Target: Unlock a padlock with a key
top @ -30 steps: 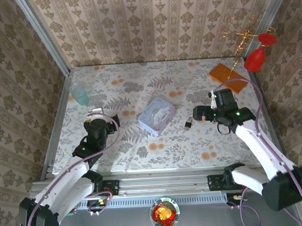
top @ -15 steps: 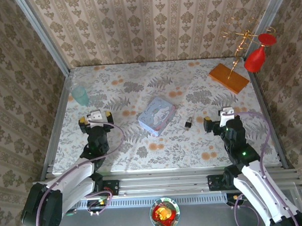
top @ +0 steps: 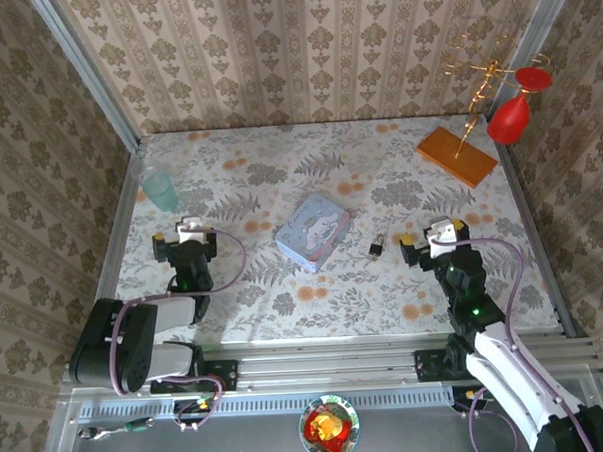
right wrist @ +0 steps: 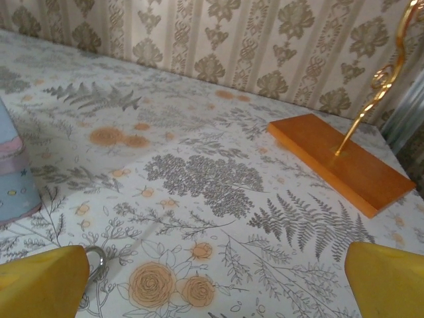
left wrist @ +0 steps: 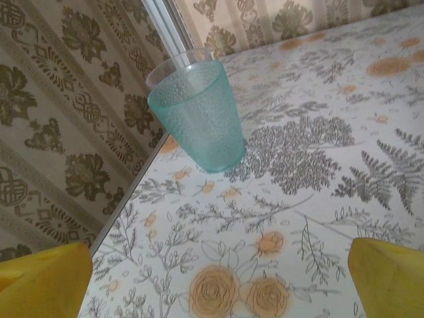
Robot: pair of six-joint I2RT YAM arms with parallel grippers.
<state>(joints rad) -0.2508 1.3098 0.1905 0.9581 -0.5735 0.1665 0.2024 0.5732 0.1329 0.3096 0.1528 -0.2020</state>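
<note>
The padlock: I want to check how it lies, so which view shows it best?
Top external: the whole padlock lies between the tin and the right gripper. Right wrist catches just a silvery loop, likely its shackle, beside a fingertip.

One padlock (top: 377,247), one tin (top: 314,231), one cup (top: 161,190)

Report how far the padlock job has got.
Nothing looks done: the padlock lies free on the table beside the tin, its state too small to read. Nothing is in hand: the left end effector and right end effector are open, empty. Remaining: gripping the padlock and the whole unlocking.
</note>
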